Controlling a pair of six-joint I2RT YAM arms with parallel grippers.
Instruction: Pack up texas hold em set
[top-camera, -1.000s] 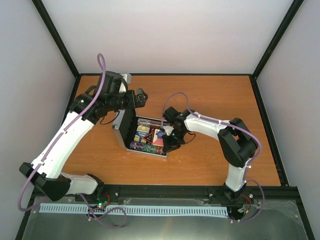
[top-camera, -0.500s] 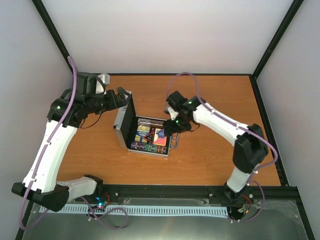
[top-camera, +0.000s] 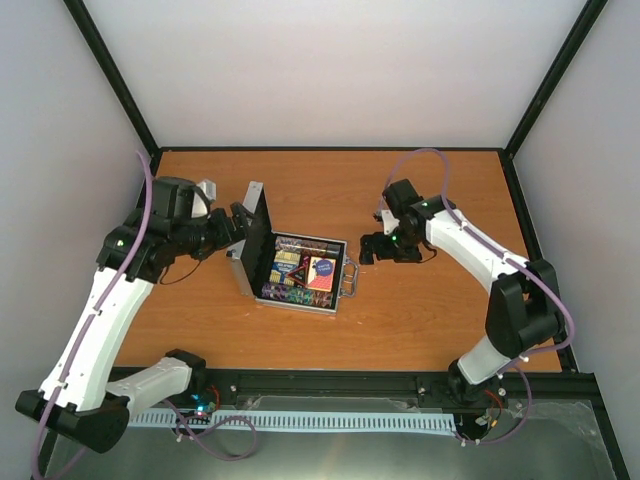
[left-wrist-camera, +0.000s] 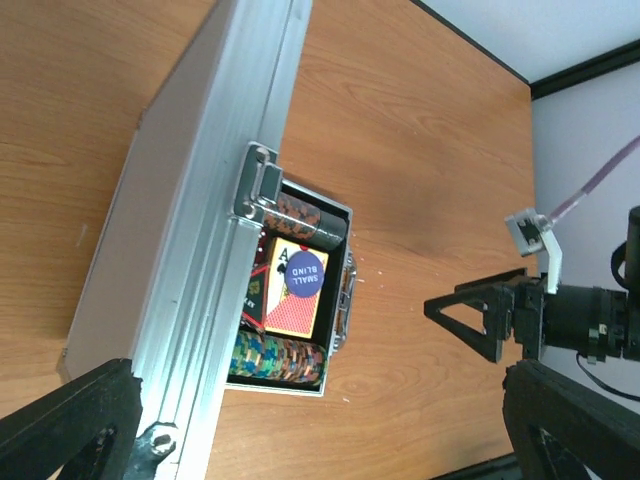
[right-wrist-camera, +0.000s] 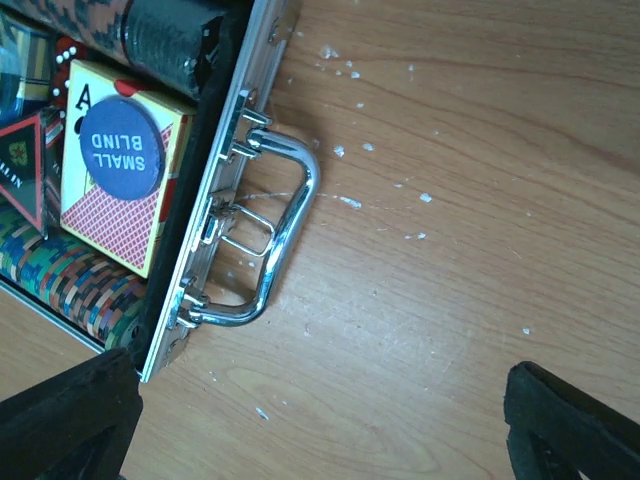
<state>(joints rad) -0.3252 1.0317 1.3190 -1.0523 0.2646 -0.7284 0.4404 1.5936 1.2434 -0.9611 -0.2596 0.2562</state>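
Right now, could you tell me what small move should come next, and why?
Probably push the upright lid of the flat silver aluminium case over with the left gripper: the multicoloured chips and red card deck lie inside, that gripper sits open behind the lid, and the right gripper is open, clear of the metal handle.

The orange-brown wooden surface (top-camera: 430, 300), edged in black, carries 1 thing: the silver case (top-camera: 298, 303), lying open with its lid (top-camera: 247, 240) raised along its left side. The case's metal handle (right-wrist-camera: 285, 240) sticks out on its right side. Small white specks (right-wrist-camera: 400, 185) dot the wood just past the handle.
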